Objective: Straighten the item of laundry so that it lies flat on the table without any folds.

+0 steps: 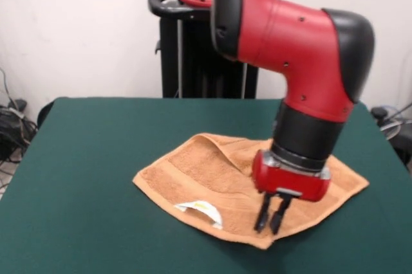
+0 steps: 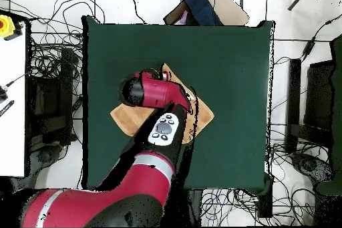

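The item of laundry point(image 1: 193, 174) is an orange-tan towel lying as a diamond near the middle of the green table point(image 1: 90, 158). A raised crease runs along its far side, and a white tag point(image 1: 201, 210) shows at its near left edge. My gripper point(image 1: 270, 222) points down at a slight tilt over the towel's near corner. Its fingers point(image 1: 262, 213) are drawn close together, with the tips touching the cloth; I cannot tell whether any cloth is pinched between them. In the overhead view the arm covers most of the towel point(image 2: 204, 115), and the gripper is hidden under the wrist.
The red arm point(image 2: 157, 128) reaches over the table point(image 2: 227, 58) from the base side. Cables and black stands surround the table on the floor. A white bench point(image 2: 13, 105) stands beyond one side of the table.
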You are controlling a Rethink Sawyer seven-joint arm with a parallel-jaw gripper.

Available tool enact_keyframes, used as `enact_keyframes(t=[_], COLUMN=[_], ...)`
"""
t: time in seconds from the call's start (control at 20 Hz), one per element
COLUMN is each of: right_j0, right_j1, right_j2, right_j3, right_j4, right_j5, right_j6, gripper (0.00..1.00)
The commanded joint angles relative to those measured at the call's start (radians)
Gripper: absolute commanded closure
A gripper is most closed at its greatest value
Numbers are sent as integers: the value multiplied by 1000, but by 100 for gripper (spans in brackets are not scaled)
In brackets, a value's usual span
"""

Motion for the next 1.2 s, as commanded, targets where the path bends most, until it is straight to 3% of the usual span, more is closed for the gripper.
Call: enact_keyframes(t=[0.05,0.2,0.25,0.4,0.55,0.75,1.2], right_j0=[-16,-5,-10,-3,45,45,1], right_j1=[62,76,75,72,50,9,-28], right_j2=[96,83,92,87,25,37,79], right_j3=[-28,-31,-25,-6,8,54,217], right_j4=[0,12,8,23,47,66,20], right_j5=[-49,-43,-61,-66,25,131,101], right_j6=[175,191,189,215,248,264,209], gripper=[100,100,0,0,0,0,0])
